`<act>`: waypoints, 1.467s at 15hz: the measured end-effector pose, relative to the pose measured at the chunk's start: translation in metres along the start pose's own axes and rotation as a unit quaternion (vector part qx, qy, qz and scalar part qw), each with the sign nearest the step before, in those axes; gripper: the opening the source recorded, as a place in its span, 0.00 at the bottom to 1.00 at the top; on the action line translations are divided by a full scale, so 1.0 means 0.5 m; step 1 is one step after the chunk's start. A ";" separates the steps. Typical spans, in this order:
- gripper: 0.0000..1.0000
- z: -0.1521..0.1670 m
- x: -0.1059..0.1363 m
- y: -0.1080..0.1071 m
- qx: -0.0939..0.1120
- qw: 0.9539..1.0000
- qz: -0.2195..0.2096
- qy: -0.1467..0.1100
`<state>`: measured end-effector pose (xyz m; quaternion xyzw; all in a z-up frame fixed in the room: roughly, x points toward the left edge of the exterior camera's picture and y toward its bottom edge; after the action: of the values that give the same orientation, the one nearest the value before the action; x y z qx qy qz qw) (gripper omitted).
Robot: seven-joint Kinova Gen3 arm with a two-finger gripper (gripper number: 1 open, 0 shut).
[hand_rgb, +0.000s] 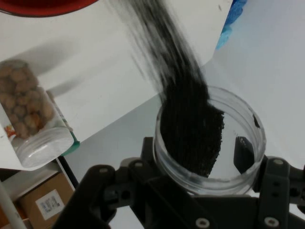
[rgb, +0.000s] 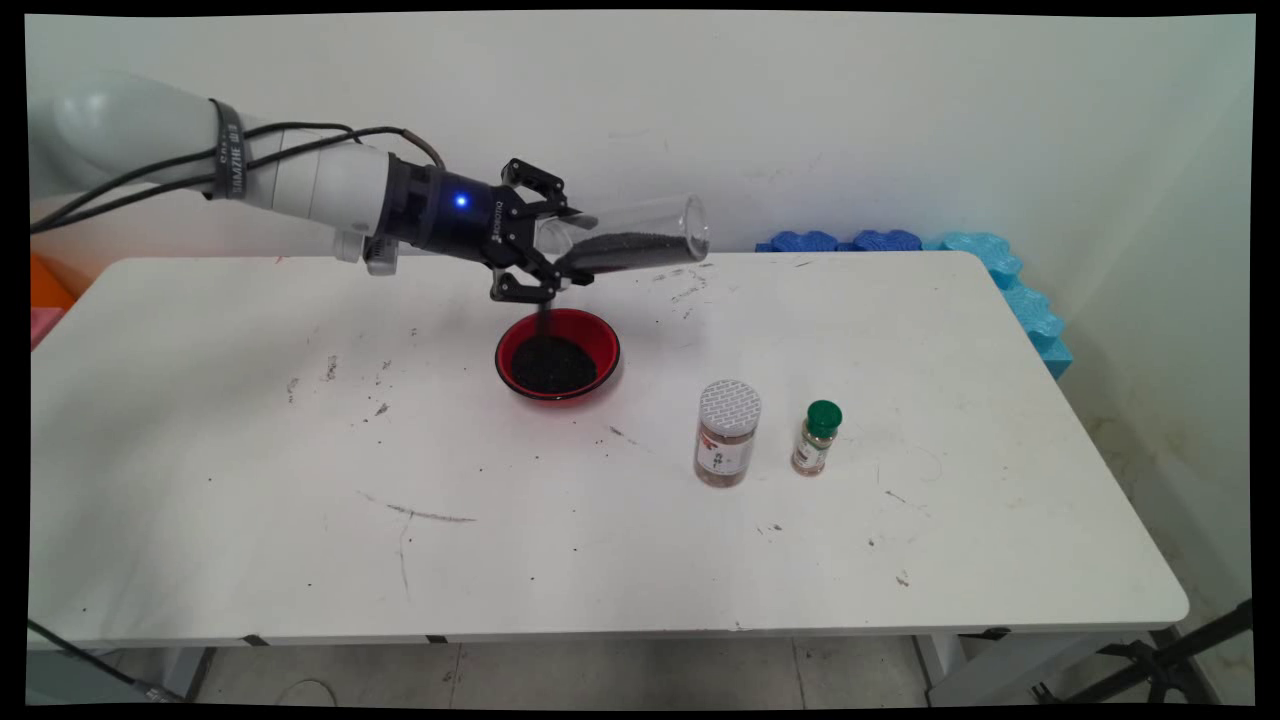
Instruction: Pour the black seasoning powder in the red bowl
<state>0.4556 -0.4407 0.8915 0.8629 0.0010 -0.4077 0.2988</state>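
My gripper (rgb: pixel 568 252) is shut on a clear plastic jar (rgb: pixel 640 240), held on its side just above and behind a red bowl (rgb: pixel 603 338). The jar's mouth is at the gripper end. A thin stream of black grains (rgb: pixel 545 312) falls from it into the bowl, where a dark heap (rgb: pixel 553 366) lies. More grains lie along the jar's lower side. In the hand view the jar's open mouth (hand_rgb: pixel 209 143) sits between my fingers (hand_rgb: pixel 244 153). Its black grains (hand_rgb: pixel 157 43) pour out toward the red bowl's rim (hand_rgb: pixel 43 5) at the top.
Right of the bowl stand a grey-lidded jar of brown nuts (rgb: pixel 727 435) (hand_rgb: pixel 31 114) and a small green-capped spice bottle (rgb: pixel 817 440). Blue foam pieces (rgb: pixel 1000 268) line the table's far right corner. Scuffs and specks mark the white table (rgb: pixel 300 480).
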 end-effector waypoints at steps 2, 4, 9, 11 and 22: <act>0.00 0.002 0.001 0.001 -0.001 1.000 -0.001 0.000; 0.00 0.003 0.001 0.002 -0.001 1.000 -0.001 -0.001; 0.00 0.005 0.001 0.002 -0.002 1.000 -0.002 -0.001; 0.00 0.007 0.001 0.002 -0.002 1.000 -0.003 0.000; 0.00 0.006 -0.002 0.001 0.023 0.992 0.125 -0.002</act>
<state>0.4529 -0.4423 0.8912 0.8622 -0.1169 -0.3687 0.3271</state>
